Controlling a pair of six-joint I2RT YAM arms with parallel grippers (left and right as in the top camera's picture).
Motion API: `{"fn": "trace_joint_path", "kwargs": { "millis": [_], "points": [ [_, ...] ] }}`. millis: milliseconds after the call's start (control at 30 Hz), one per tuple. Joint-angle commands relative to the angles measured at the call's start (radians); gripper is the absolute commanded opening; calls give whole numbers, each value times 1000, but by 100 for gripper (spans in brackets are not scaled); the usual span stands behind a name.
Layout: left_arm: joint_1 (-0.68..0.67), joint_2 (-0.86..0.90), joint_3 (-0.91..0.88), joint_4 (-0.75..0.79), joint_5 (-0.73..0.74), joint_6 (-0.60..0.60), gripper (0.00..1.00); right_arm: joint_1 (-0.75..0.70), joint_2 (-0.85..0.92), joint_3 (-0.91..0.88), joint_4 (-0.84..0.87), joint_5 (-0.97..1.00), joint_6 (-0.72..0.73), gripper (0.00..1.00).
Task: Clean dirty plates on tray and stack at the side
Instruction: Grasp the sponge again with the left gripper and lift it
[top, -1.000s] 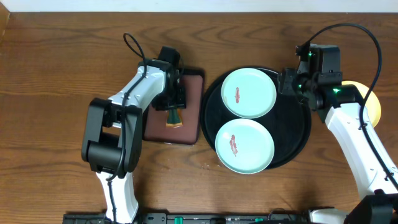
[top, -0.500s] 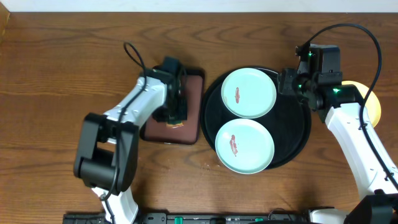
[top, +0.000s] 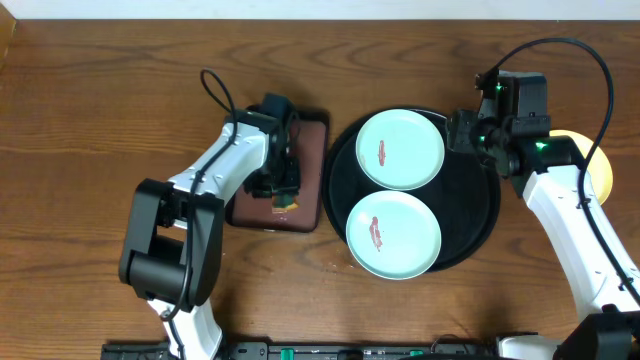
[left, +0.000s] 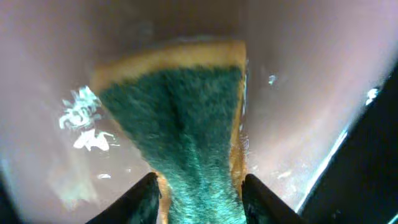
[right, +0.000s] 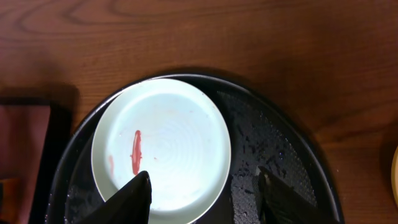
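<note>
Green scouring fibre over a layer of yellow foam fills the left wrist view: the sponge (left: 186, 124) sits on the brown tray (left: 311, 74) directly beneath the left gripper (left: 199, 196), whose two dark fingertips stand open on either side of it; the jaws are not yet closed on the sponge. The right gripper (right: 205, 196) hangs over the black tray (right: 280, 155) with its jaws well apart and nothing between them. Just ahead of it lies the first mint plate (right: 174, 143), flat on the tray and marked with a red-brown smear (right: 135, 152); one fingertip (right: 134, 199) overlaps the plate's near rim in the wrist view, but I cannot tell whether it touches. From overhead the second mint plate (top: 393, 235), also smeared, lies on the same tray just beside the first, farther from the right gripper and nearer the left one. The yellow plate (top: 598, 165) rests on the wooden table (top: 90, 120) off the tray, behind the right gripper and mostly hidden under that arm
</note>
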Motion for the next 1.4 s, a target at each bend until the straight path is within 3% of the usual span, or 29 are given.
{"fn": "trace_joint_path", "kwargs": {
  "millis": [0, 333, 433, 633, 733, 800, 1067, 1233, 1367],
  "points": [
    [10, -30, 19, 1, -6, 5, 46, 3, -7, 6, 0, -8, -2, 52],
    [-10, 3, -87, 103, -5, -70, 23, 3, -6, 6, 5, 3, -2, 52],
    [-14, 11, -95, 108, -5, -70, 8, 3, -6, 6, 7, 3, -2, 52],
    [2, -8, -30, 61, -5, -68, 7, 3, -3, 6, 38, 3, -8, 52],
    [14, -30, 48, 3, -5, -52, 7, 3, 12, 6, 64, 3, -54, 36],
    [16, -39, 113, -39, -5, -29, 8, 3, 35, 6, 72, 2, -91, 31],
    [4, -41, 308, -85, 18, -20, 7, -6, 211, 76, 61, -6, -198, 39],
    [0, -40, 326, 47, 163, -40, 7, -31, 385, 245, -66, -24, -205, 53],
    [-9, -37, 325, 129, 182, -94, 7, -51, 459, 271, -95, -104, -216, 53]
  ]
}}
